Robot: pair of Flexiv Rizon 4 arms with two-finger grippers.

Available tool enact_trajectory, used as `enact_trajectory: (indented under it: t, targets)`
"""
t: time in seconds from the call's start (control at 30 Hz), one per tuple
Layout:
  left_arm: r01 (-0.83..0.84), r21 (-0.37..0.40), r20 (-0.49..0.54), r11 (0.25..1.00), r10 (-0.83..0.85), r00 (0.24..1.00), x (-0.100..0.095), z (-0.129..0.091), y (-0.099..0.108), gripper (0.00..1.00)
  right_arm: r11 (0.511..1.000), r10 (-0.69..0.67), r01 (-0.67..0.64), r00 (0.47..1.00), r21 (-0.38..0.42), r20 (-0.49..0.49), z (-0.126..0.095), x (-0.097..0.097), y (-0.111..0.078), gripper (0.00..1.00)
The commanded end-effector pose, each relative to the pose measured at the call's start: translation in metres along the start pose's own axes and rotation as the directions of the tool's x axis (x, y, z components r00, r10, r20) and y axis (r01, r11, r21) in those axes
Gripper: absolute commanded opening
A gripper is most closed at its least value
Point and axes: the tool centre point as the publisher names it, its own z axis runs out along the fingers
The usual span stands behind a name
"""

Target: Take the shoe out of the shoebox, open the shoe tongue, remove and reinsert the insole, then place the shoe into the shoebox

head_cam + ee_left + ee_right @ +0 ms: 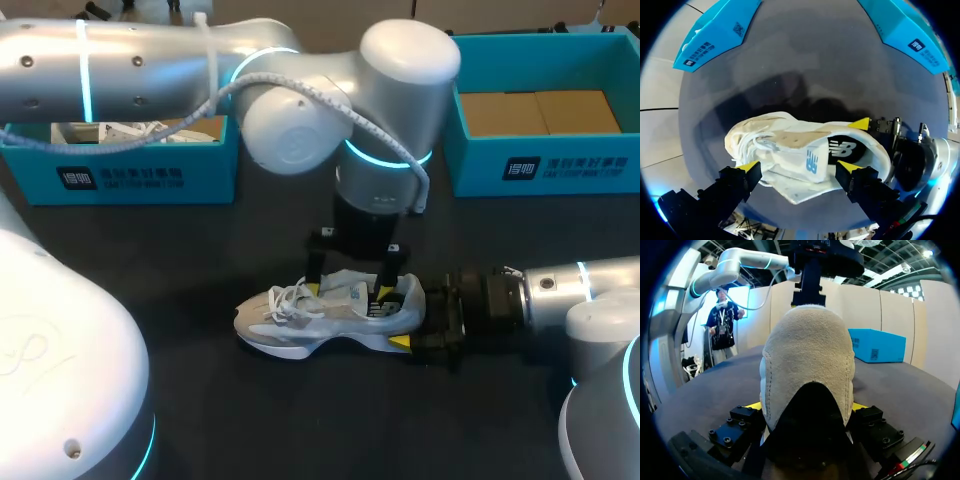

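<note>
The shoe (330, 318) is lying on its sole on the dark table (300, 430), outside both boxes, with its toe pointing to the robot's left. Behind it, near the far edge, the left blue box (120, 185) and the right blue box (560, 170) are standing well apart. Each is carrying a dark label with small white print on its front wall. The left box is holding something white, and the right one is showing a brown cardboard floor.

The right gripper (412, 318) is coming in low from the right and is clamping the heel of the shoe, one yellow tip on each side. The left gripper (350, 290) is hanging just above the middle of the shoe with its fingers apart, one by the laces and one at the shoe's opening, gripping nothing as far as I can tell.

The head view and the left wrist view are showing the writing on the shoe. There is a blue logo on the pale tongue (805, 160), which is lying between the spread fingers, and a white logo on the dark insole (842, 148) inside the opening. The right wrist view is giving none of this. There the beige heel is filling the space between the two fingers, with the left arm standing over it.
</note>
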Motion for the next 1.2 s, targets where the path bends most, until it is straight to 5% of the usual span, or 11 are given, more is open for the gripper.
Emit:
enact_trajectory:
  t: [0.03,0.6,0.93,1.07,1.2]
  targets:
    - [0.001,-0.007,0.052,1.000,-0.001,0.999,0.011,0.009,-0.003,1.00,1.000,0.001,-0.001,1.000,0.005,0.001,0.001,0.000,0.002,0.00]
    - [0.009,-0.004,0.136,1.000,-0.008,0.991,-0.007,0.021,-0.006,1.00,1.000,0.001,-0.001,1.000,0.005,0.001,0.001,0.000,0.002,0.00]
    - [-0.003,-0.024,0.133,1.000,0.006,0.991,-0.016,0.013,-0.004,0.82,1.000,0.001,-0.001,1.000,0.005,0.001,0.001,0.000,0.002,0.00]
    - [-0.007,-0.034,0.118,0.999,0.011,0.993,-0.018,0.009,-0.003,0.60,1.000,0.001,-0.001,1.000,0.005,0.001,0.001,0.000,0.002,0.00]
    - [-0.011,-0.039,0.089,0.999,0.015,0.996,-0.021,0.003,0.000,0.58,1.000,0.001,-0.001,1.000,0.005,0.001,0.001,0.000,0.002,0.00]
